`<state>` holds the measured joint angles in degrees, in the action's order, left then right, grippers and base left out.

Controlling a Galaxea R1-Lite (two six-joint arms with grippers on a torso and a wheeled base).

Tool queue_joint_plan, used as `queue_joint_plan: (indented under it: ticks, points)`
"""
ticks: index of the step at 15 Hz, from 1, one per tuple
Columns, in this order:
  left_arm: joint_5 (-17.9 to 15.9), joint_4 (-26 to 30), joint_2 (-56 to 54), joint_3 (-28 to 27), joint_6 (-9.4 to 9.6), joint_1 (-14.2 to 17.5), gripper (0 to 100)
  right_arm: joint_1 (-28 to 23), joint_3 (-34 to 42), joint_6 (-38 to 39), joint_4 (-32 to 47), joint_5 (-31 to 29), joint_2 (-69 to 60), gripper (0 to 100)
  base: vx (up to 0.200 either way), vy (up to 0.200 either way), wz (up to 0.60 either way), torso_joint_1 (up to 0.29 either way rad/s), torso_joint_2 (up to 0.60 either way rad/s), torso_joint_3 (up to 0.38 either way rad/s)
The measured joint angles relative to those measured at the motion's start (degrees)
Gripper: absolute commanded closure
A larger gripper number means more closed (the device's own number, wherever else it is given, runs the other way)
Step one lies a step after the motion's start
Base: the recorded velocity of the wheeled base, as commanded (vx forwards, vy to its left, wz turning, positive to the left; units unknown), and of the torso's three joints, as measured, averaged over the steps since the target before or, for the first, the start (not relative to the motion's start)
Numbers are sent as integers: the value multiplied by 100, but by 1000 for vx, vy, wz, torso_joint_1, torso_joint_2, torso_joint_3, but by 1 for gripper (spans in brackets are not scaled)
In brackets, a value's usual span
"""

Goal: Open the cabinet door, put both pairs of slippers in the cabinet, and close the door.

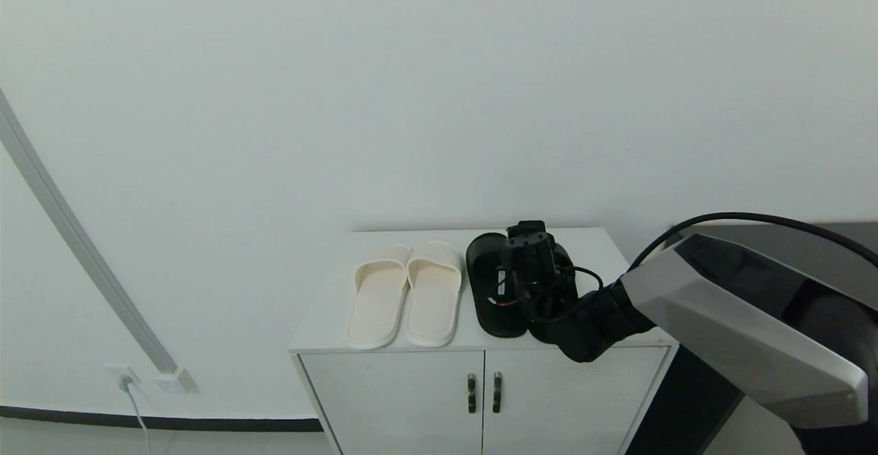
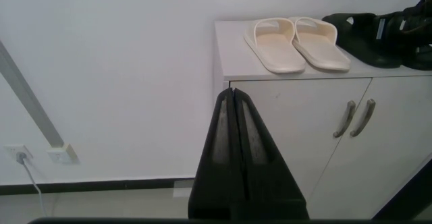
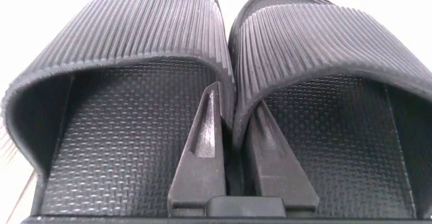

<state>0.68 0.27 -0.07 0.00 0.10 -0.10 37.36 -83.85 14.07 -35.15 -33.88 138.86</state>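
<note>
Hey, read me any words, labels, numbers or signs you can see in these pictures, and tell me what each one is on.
No text can be read anywhere.
A pale patch by the right gripper, possibly a label: too small to read.
No print visible on the black slippers, white slippers, cabinet or wall socket.

The place looked like a plain indoor room, something like a home hallway corner. A low white cabinet (image 1: 394, 400) with two doors and paired handles (image 1: 471, 392) stood against a bare white wall (image 1: 439, 98). Cream slippers (image 1: 405, 294) and black slippers (image 1: 490, 290) were lined up on its top. Near the floor were a wall socket (image 1: 122, 375) with a cable plugged in, a grey conduit (image 1: 68, 228) slanting up the wall, and a dark skirting strip (image 1: 158, 421).
</note>
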Motion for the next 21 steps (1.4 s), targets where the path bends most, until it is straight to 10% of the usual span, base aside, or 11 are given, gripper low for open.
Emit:
queue_joint_plan:
  ticks: [7, 21]
  points:
    - [-2, 0, 0, 0, -10, 0, 100, 218, 1541, -244, -361, 350, -1353, 100, 0, 0, 0, 0, 0, 0]
    - [0, -2, 0, 0, -7, 0, 100, 720, 5513, -644, -925, 3191, -4713, 100, 0, 0, 0, 0, 0, 0]
